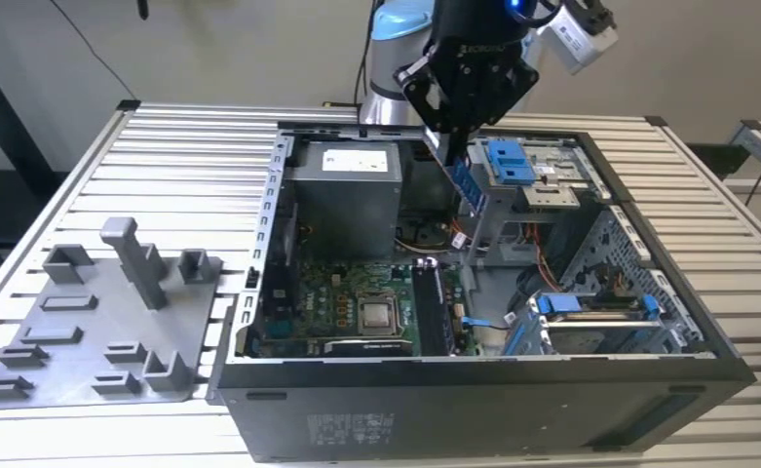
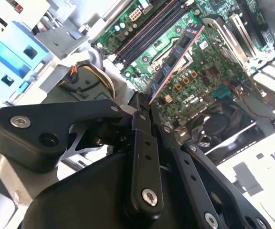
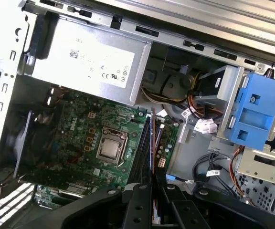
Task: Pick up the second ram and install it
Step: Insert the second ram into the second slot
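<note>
My gripper (image 1: 452, 146) hangs over the back part of the open computer case (image 1: 484, 409), shut on the second ram (image 1: 470, 187), a thin bluish stick pointing down into the case. In the second wrist view the ram (image 2: 178, 59) sticks out from between the black fingers (image 2: 140, 129) of the gripper (image 2: 143, 107), above the green motherboard (image 2: 214, 57). The first wrist view sees the ram (image 3: 152, 143) edge-on, running from the gripper (image 3: 152, 183) roughly along the long black memory slots (image 3: 143, 148). The ram is held well above the slots (image 1: 427, 307), apart from them.
A grey power supply (image 1: 341, 195) fills the case's back on the exterior view's left. Blue drive brackets (image 1: 511, 161) and cables (image 1: 536, 263) sit close to the gripper on that view's right. The processor socket (image 1: 380, 314) lies beside the slots. A grey tray (image 1: 95, 322) stands outside the case.
</note>
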Controlling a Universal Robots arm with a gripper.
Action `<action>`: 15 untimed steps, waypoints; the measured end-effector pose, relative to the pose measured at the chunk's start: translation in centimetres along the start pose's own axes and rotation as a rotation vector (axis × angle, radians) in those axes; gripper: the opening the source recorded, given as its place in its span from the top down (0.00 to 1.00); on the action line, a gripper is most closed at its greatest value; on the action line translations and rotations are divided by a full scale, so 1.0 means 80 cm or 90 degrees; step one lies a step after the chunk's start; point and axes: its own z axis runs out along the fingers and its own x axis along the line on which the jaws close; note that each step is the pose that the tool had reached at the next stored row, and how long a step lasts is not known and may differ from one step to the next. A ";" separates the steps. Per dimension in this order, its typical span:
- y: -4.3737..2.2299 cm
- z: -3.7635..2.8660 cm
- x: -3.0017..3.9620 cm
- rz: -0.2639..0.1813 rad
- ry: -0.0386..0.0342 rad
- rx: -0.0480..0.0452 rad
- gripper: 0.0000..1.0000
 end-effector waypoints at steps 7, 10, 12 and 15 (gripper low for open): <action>0.0001 0.0009 0.0004 0.063 0.0006 -0.0003 0.86; 0.0001 0.0014 0.0005 0.093 0.0008 -0.0005 0.86; 0.0001 0.0017 0.0004 0.115 0.0010 -0.0006 0.86; 0.0001 0.0021 0.0004 0.144 0.0013 -0.0006 0.86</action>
